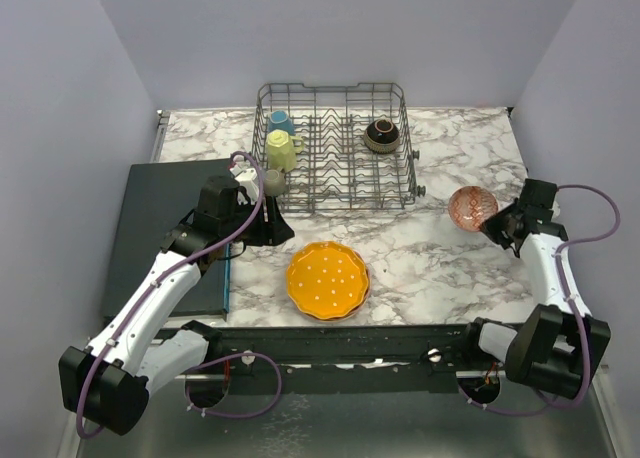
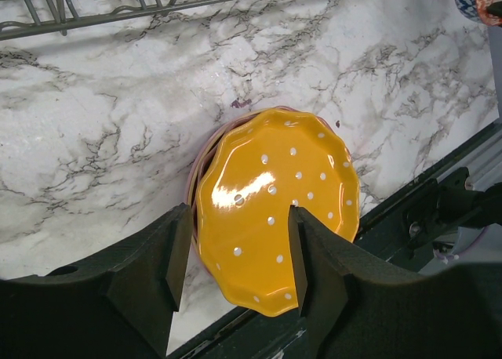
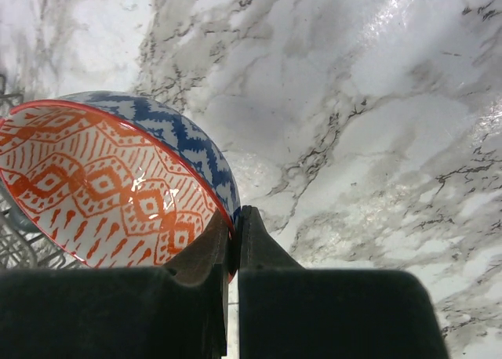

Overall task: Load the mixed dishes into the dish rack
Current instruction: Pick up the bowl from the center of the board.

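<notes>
The blue-patterned bowl (image 1: 472, 207), orange-patterned inside (image 3: 102, 179), hangs tilted over the marble at the right. My right gripper (image 1: 497, 221) is shut on its rim, one finger inside and one outside (image 3: 235, 218). An orange scalloped plate with white dots (image 1: 327, 279) lies on the table's front middle, with a pink plate edge (image 2: 194, 179) showing under it. My left gripper (image 1: 275, 226) hovers open above the plate's left, its fingers framing the plate (image 2: 274, 210) without touching it. The grey wire dish rack (image 1: 335, 193) holds a blue mug (image 1: 280, 121), a yellow mug (image 1: 281, 150) and a dark brown bowl (image 1: 382, 134).
An olive mug (image 1: 273, 182) sits at the rack's front-left corner, close to my left wrist. A dark flat mat (image 1: 160, 228) covers the table's left side under the left arm. A black rail (image 1: 340, 343) runs along the near edge.
</notes>
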Controlling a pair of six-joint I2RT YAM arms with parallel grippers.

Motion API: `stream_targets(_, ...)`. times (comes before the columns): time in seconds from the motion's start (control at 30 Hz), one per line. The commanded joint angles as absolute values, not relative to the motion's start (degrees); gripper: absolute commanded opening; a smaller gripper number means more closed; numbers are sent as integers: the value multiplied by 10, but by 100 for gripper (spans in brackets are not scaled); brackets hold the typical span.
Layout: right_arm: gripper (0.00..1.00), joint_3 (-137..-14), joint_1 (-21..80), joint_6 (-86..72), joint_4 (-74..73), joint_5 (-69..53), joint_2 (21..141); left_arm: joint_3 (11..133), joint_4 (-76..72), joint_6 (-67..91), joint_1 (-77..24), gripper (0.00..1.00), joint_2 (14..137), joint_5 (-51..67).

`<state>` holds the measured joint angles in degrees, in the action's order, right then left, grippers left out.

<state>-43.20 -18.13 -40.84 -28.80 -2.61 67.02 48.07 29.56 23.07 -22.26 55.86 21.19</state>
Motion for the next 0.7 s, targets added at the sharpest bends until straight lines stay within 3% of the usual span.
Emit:
stream_targets(0.0, 1, -466, -184, -384, -302, -54, 623, 483, 299, 225, -226, 58, 565, 225)
stream_targets(0.27, 1, -497, -156, -374, -323, -85, 584, 483, 292, 224, -227, 63, 566, 241)
stream_targets(0.67, 1, -555, 50, -394, -347, 39, 626, 483, 282, 225, -228, 64, 568, 250)
